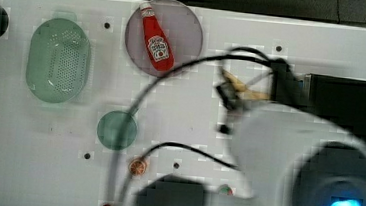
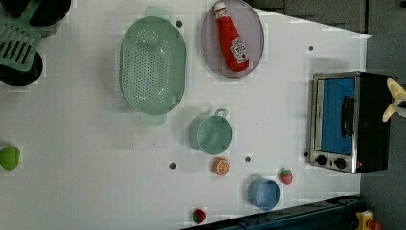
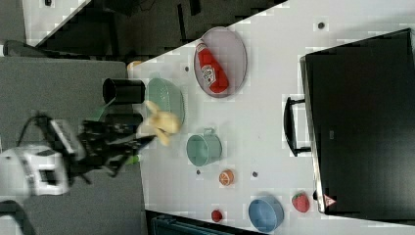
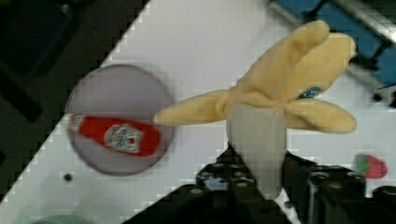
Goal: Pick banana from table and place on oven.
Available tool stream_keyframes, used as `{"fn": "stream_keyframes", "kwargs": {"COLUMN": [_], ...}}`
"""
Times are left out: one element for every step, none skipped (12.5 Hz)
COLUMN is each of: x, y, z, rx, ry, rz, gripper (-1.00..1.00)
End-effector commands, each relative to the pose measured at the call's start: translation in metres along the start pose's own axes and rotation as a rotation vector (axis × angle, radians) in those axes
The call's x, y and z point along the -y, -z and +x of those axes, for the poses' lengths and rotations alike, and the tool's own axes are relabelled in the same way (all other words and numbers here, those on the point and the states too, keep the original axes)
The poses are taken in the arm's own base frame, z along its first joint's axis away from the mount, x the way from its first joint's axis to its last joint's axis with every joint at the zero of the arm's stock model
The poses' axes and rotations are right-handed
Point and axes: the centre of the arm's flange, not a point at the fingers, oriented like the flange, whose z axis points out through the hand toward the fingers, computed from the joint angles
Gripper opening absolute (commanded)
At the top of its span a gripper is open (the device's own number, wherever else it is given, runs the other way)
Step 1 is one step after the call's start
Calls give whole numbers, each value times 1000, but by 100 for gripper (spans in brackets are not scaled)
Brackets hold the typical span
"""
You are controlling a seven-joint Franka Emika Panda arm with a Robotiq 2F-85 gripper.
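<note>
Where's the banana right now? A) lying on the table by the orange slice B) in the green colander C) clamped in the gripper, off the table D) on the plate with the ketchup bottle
C: the wrist view shows the banana clamped in the gripper, and the right view shows it carried on the gripper, clear of the table.

Top view: straight down over the table (image 1: 42, 136), arm close beneath the lens. Left view: high, steeply down, facing the oven (image 2: 347, 122) door. Right view: high, from beyond the oven's top. Wrist view: close behind the gripper (image 4: 261, 179). Shared by all four: ketchup bottle (image 1: 156, 36) on its plate.
</note>
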Motion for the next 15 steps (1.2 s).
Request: {"fn": "stream_keyframes", "kwargs": {"x": [-59,-78,-97,-115,-133,-149,-163,-175,-186,-196,-204,-211,-214,-215,-216], "y": [-48,-59,-71,-81,-92,-103,-116,-129,-142,-154,-165,-175,-183,-188,-190], "z": [55,72,89,107,125,142,158,171,181,190,195,199,200,200,200], "rx": [103,120,127,117,94,66,35,13,-1,-9,-6,2,17,26,27], "ry": [75,87,108,147,190,235,276,320,364,401,423,433,445,447,447], "rz": [-87,-96,-100,-97,-95,-99,-112,-131,-154,-177,-200,-216,-229,-237,-240], "gripper": [-51,-51,-51,-51,-51,-51,-51,-51,-51,-51,-51,-51,-51,-45,-26]}}
